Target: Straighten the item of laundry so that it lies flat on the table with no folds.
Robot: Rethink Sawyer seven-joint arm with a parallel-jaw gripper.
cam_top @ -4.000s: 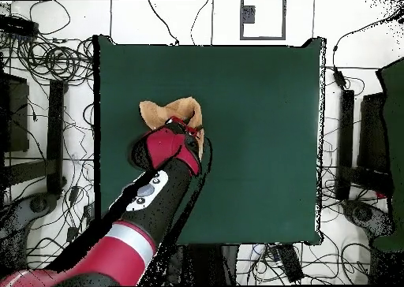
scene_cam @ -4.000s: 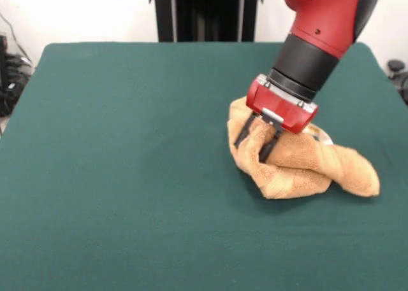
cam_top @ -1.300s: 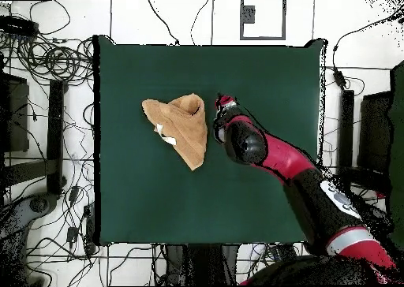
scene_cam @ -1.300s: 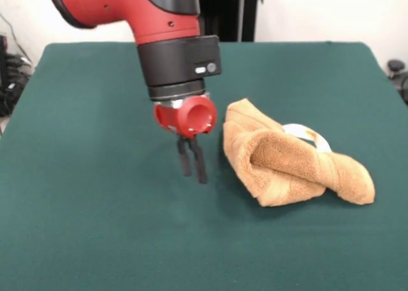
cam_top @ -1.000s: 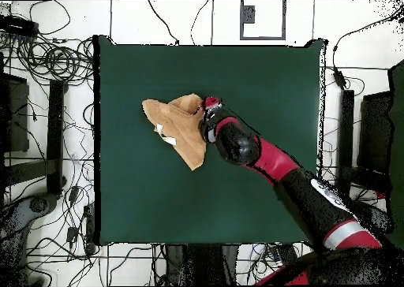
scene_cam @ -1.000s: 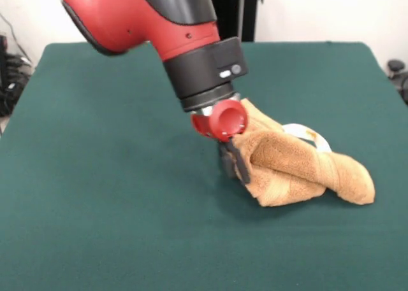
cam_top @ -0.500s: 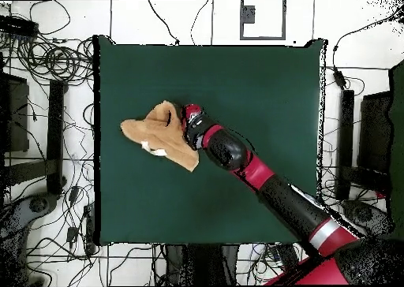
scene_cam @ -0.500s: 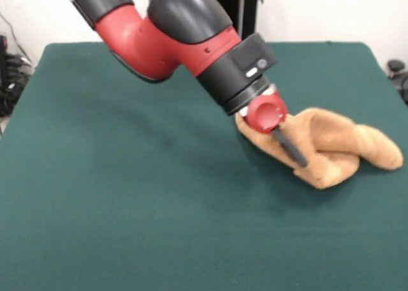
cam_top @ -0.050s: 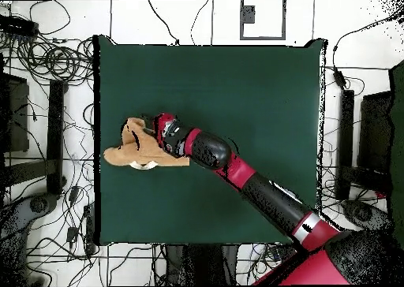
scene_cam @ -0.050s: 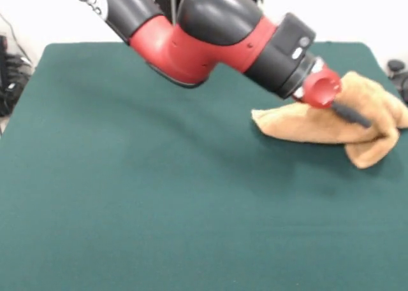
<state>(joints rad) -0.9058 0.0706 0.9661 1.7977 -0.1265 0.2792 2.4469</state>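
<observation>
The tan-orange towel [scene_cam @ -0.050s: 319, 123] lies crumpled and stretched sideways near the right edge of the green table [scene_cam @ -0.050s: 127, 189]. In the overhead view the towel [cam_top @ -0.050s: 125, 152] sits close to the table's [cam_top @ -0.050s: 252, 95] left edge, with a bit of white tag under its lower side. My gripper [scene_cam @ -0.050s: 364, 121] lies low across the towel's top, its dark fingers together as one bar pressed into the cloth, shut. From above the gripper [cam_top @ -0.050s: 150, 137] is over the towel's upper right part. The towel's right end is folded over and partly hidden by the fingers.
My arm [cam_top @ -0.050s: 260, 191] reaches diagonally across the table from the lower right in the overhead view. Cables and stands [cam_top @ -0.050s: 47, 63] crowd the floor past the table's edge beside the towel.
My gripper has swept on toward the table's edge, to the right in the front view, and the towel has moved with it. The towel has stretched out longer and lower.
</observation>
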